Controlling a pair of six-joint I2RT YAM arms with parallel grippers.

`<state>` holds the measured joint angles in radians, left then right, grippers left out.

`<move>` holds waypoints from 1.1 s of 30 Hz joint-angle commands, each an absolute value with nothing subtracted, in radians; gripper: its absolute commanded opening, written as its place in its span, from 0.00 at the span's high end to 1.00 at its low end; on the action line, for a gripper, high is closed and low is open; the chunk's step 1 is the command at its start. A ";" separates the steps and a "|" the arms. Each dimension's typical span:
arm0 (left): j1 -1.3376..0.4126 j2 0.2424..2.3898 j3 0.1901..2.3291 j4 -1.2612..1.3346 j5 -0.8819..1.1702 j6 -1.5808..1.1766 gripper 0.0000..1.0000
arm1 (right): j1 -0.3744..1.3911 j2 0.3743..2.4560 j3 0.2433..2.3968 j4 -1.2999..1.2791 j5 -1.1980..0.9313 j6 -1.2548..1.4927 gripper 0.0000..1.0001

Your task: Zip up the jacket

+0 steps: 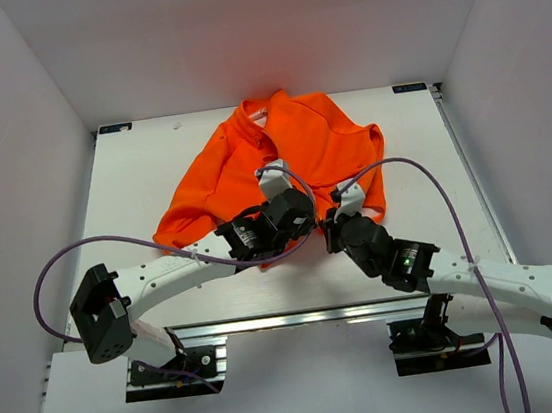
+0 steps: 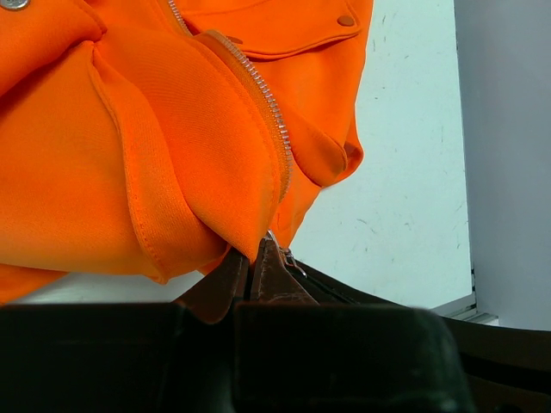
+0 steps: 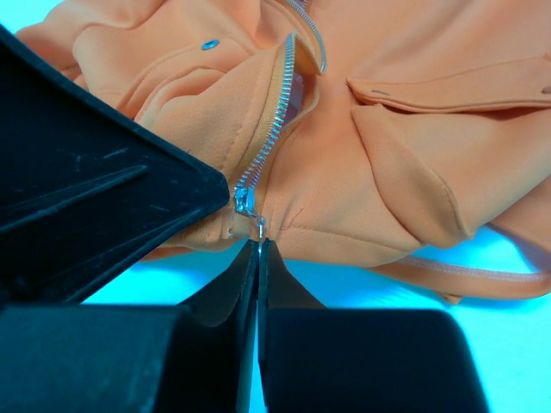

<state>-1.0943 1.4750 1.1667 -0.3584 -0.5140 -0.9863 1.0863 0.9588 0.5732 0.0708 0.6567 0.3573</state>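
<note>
The orange jacket [image 1: 299, 143] lies crumpled at the middle back of the white table, and both grippers meet at its near hem. My left gripper [image 1: 310, 224] is shut on the jacket's bottom hem [image 2: 215, 232] just beside the zipper teeth [image 2: 263, 95]. My right gripper [image 3: 257, 245] is shut on the small metal pull tab hanging from the zipper slider [image 3: 243, 202] at the bottom of the zipper [image 3: 271, 120]. In the right wrist view the left gripper [image 3: 103, 189] shows as a black mass right next to the slider. Above the slider the front stands apart.
The white table [image 1: 151, 171] is boxed in by grey walls on three sides. A metal rail [image 1: 300, 316] runs along the near edge. Purple cables [image 1: 434, 177] loop over both arms. A flap pocket with a snap [image 3: 209, 45] lies left of the zipper.
</note>
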 commanded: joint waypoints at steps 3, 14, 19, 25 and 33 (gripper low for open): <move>-1.106 1.420 1.184 -0.367 -0.471 -0.899 1.00 | 1.078 0.974 0.670 0.065 0.626 0.264 1.00; -1.106 1.448 1.198 -0.429 -0.422 -0.761 1.00 | 1.014 1.048 0.771 -0.057 0.376 0.089 1.00; -1.106 1.439 1.189 -0.439 -0.425 -0.741 1.00 | 0.957 1.051 0.811 -0.156 0.232 0.049 1.00; -1.103 1.419 1.163 -0.404 -0.417 -0.709 1.00 | 0.919 1.008 0.796 -0.170 0.158 -0.009 1.00; -1.081 1.381 1.117 -0.359 -0.390 -0.701 1.00 | 0.900 1.014 0.801 -0.207 0.120 -0.051 1.00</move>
<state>-1.0866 1.4471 1.1294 -0.3817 -0.4248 -0.7155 0.9058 1.0286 0.7578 -0.2199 0.1493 -0.0265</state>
